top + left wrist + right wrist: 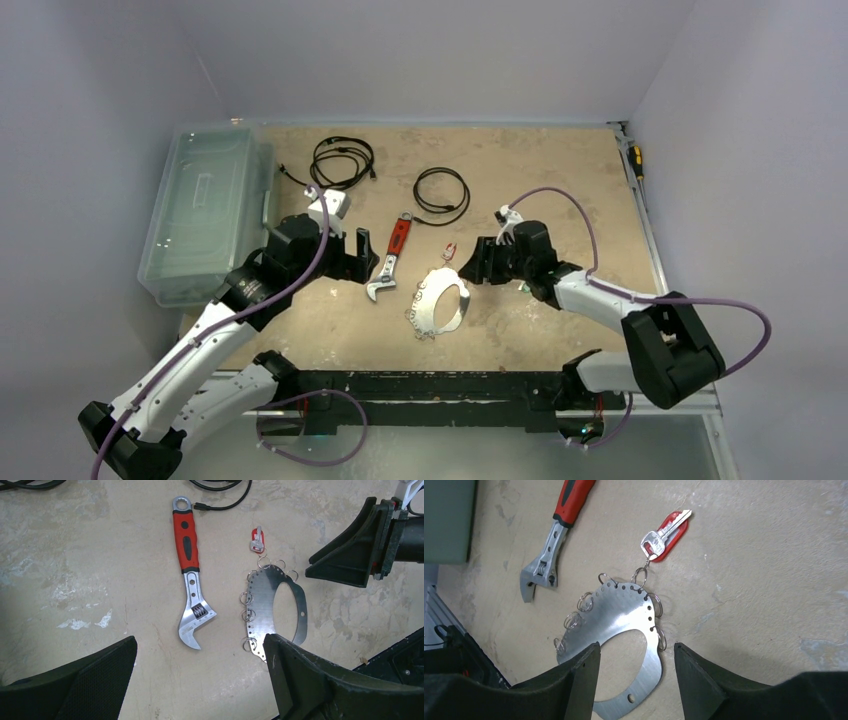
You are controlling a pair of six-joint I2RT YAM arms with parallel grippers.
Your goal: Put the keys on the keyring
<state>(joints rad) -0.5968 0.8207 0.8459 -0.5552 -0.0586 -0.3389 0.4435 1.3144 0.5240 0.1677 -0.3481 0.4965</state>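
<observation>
The keyring (440,300) is a flat silvery oval plate with a large hole, lying on the table and edged with several small split rings (574,620). One key with a red tag (663,534) lies just beyond its top edge and looks linked to a ring there; the key also shows from above (450,249) and in the left wrist view (257,539). My right gripper (636,647) hovers over the plate (619,615), jaws apart on either side of its right band, not touching it. My left gripper (200,645) stands wide open and empty, left of the plate (262,597).
A red-handled adjustable wrench (393,258) lies between the two grippers, just left of the plate. Two black coiled cables (342,160) (442,195) sit farther back. A clear plastic bin (205,215) stands at the left edge, and a screwdriver (636,160) lies along the right rail.
</observation>
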